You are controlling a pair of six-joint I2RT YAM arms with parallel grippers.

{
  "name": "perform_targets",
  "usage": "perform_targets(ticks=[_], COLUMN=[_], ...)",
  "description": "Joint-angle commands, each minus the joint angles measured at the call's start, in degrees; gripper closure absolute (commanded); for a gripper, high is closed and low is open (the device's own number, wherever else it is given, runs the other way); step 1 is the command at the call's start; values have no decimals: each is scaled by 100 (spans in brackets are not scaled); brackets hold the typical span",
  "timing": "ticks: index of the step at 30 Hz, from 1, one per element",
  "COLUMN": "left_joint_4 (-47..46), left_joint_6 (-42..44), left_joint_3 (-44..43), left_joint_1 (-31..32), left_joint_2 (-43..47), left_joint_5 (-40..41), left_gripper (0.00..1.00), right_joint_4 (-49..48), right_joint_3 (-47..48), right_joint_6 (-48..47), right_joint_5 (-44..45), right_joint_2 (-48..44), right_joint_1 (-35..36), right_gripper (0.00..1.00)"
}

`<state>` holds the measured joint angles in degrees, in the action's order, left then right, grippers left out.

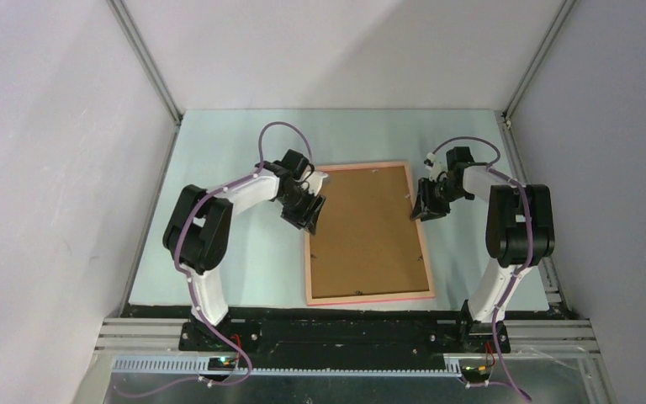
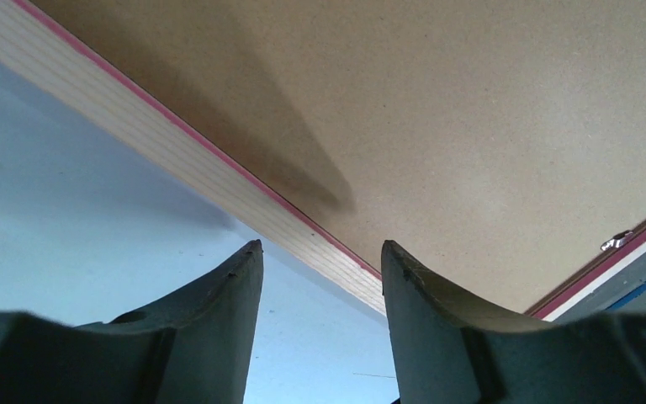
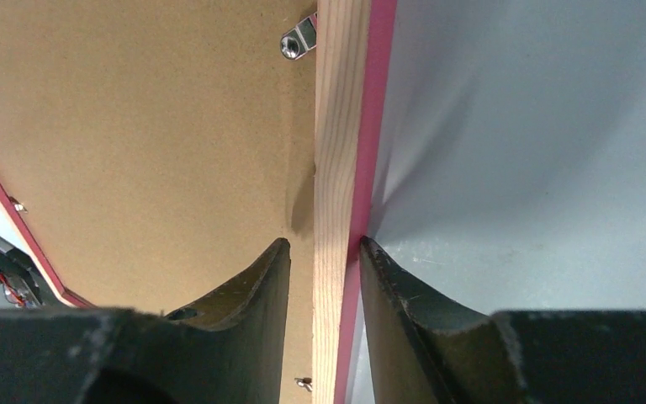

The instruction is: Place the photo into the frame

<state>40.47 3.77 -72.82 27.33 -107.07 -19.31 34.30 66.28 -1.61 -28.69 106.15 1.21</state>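
Pale blue-green tabletop (image 1: 235, 252), white walls on three sides.

My right gripper (image 3: 324, 252) stands released. Its fingers straddle the right rail of the thin rectangular wooden frame with the salmon-pink border (image 1: 370, 296), and a sliver of gap shows on the inner side. The left gripper (image 2: 320, 252) is also unclenched and wider apart, one finger over the table and one over the board, with the left rail running between them. Neither holds anything.

The frame lies face down and flat, and the plain brown fibreboard backing (image 1: 366, 227) fills its recess. A small metal tab (image 3: 297, 40) reaches from the rail over the board's edge. The photo shows in no view, and I cannot tell whether it sits under the board.

I judge that the rails are to be steadied next. I would close on the wood alone, clear of the tabs, and keep both sides level so the board does not shift or drop out.
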Motion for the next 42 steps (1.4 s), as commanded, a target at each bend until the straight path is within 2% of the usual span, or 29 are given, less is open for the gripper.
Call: perform_targets(ticks=[1, 5, 13, 17, 23, 29, 35, 42], left_joint_4=[-100, -99, -92, -86, -43, 73, 121, 119], left_joint_6=[-120, -68, 63, 137, 454, 784, 1080, 1130], left_joint_3=[168, 399, 758, 755, 859, 865, 613, -95], left_joint_1=[-26, -7, 96, 122, 216, 428, 969, 1508], left_joint_2=[52, 176, 370, 335, 378, 474, 318, -238], left_joint_5=[-339, -422, -436, -669, -1209, -1690, -1979, -2209], left_gripper=[41, 38, 37, 37, 38, 37, 37, 37], right_joint_4=[-13, -15, 14, 91, 303, 842, 1302, 1648], right_joint_3=[207, 214, 335, 452, 910, 1793, 2790, 3661], right_joint_6=[-107, -120, -118, -228, -638, -1223, -1950, -2651], right_joint_5=[124, 198, 268, 352, 715, 1112, 1241, 1348], right_joint_2=[-23, 30, 152, 223, 434, 964, 1494, 1946], right_joint_1=[151, 190, 230, 259, 281, 374, 463, 664], right_gripper=[61, 64, 78, 92, 99, 100, 98, 80])
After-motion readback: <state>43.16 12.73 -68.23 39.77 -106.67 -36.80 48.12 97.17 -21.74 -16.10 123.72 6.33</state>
